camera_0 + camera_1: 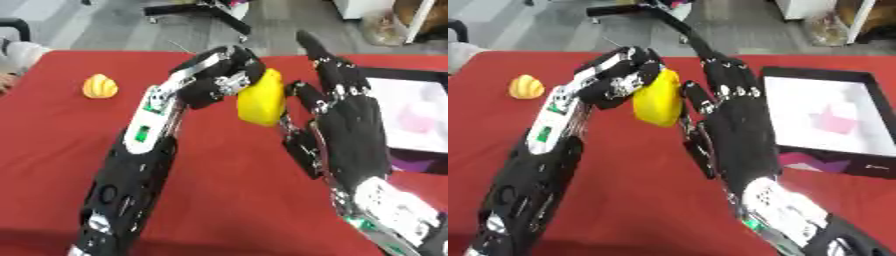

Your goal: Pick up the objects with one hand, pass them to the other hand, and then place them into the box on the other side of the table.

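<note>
A: Looking at the middle of the scene, where was the yellow object [262, 99] found?

B: It was held up above the red table [227, 200], between the two hands. The fingers of the left hand [214, 77] were curled around its upper left side, so it was gripped there. Its long axis was seen almost upright, a little tilted.

A: And how was the right hand [732, 117] placed?

B: It was raised just to the right of the object, palm turned toward it, fingers straight and spread. The thumb side seemed to be touching or nearly touching the object; this could not be decided. It was judged that the pass was in progress, and that the right fingers needed only to be closed leftward around the free side.

A: Was enough room left for the next move?

B: Yes, it was judged so. The box [773, 107] lay at the right edge of the table, near the right arm, with its white inside open. A small orange-yellow object [100, 86] was left on the far left, well apart from both hands.
</note>
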Robot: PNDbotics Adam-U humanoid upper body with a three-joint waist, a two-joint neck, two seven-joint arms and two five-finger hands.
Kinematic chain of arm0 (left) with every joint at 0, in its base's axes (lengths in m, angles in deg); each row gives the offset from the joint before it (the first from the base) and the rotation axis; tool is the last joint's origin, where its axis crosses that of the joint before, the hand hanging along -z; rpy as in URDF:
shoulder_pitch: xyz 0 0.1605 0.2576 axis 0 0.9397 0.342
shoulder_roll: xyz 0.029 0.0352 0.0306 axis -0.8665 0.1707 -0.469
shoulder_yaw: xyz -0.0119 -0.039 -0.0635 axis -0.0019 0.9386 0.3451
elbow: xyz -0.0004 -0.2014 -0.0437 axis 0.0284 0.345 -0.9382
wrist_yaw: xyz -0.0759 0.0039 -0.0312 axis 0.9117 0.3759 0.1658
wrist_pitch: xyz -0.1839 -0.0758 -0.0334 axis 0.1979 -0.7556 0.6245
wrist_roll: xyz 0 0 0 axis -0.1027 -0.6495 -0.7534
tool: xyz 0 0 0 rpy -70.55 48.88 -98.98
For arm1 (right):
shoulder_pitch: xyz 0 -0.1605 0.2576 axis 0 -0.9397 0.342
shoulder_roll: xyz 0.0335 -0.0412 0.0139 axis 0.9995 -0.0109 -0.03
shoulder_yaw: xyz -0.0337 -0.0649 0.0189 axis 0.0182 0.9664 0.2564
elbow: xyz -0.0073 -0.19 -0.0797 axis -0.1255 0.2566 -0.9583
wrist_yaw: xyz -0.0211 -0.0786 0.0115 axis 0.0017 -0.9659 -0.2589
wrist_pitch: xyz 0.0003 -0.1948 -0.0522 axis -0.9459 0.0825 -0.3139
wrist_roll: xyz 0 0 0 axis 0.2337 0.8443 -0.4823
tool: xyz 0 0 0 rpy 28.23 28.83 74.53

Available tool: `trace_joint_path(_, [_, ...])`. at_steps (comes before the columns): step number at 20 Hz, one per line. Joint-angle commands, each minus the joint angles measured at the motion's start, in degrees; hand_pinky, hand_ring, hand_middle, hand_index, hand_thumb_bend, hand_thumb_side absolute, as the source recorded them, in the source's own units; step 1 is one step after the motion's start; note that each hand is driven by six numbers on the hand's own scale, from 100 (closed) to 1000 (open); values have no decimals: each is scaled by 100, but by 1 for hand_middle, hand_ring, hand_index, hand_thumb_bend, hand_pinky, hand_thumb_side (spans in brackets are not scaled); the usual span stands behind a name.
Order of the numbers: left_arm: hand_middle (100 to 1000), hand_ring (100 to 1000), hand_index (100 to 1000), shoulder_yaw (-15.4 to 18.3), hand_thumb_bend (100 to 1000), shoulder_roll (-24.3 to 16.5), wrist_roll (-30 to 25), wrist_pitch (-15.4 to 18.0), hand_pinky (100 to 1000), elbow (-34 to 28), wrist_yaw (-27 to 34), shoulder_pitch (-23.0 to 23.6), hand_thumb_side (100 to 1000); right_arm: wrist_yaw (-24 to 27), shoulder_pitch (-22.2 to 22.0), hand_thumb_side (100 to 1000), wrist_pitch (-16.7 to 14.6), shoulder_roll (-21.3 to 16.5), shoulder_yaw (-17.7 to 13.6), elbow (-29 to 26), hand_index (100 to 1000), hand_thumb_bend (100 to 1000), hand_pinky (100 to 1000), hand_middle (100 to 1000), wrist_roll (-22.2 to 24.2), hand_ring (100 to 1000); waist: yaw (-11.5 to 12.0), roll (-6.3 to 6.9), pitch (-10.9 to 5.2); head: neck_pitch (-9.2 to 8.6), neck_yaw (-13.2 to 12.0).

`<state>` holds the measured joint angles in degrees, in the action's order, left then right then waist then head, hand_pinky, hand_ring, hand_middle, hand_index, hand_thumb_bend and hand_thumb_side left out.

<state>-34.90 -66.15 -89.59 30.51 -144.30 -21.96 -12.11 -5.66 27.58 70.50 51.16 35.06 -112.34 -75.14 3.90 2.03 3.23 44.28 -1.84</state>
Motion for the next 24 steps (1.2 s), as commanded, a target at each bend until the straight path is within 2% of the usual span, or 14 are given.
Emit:
trace_joint_path(1, [203,332,319,25,100,42,-9,-54,571,-41,-12,-105,452,-7,103,100,165,15,-81,-110,1000,468,713,906,-90,799,1,-10,-41,-16,-10])
trace_joint_path(4, [202,333,320,66,100,52,-9,-148,572,-20,-6,-64,453,64,126,100,332,-2,-75,-110,1000,445,703,902,-225,806,5,-11,-41,-16,-8])
trace_joint_path(9, [206,336,321,203,100,87,130,-425,573,-162,19,112,464,242,143,100,610,-26,-61,-110,1000,356,682,900,-359,827,12,-10,-33,-16,7])
trace_joint_path(15, [207,337,322,239,100,150,277,-726,573,-385,20,248,466,460,168,100,776,-53,-32,-110,1000,286,669,900,-449,840,22,-15,-31,-16,21])
trace_joint_path(18, [207,337,322,238,100,213,312,-785,573,-442,-2,268,472,549,189,100,740,-71,-6,-110,1000,267,678,904,-439,838,26,-20,-34,-16,20])
trace_joint_path(24, [207,337,322,185,100,308,293,-830,574,-485,10,224,474,653,245,100,436,-101,36,-110,1000,272,692,912,-269,823,16,-21,-37,-16,20])
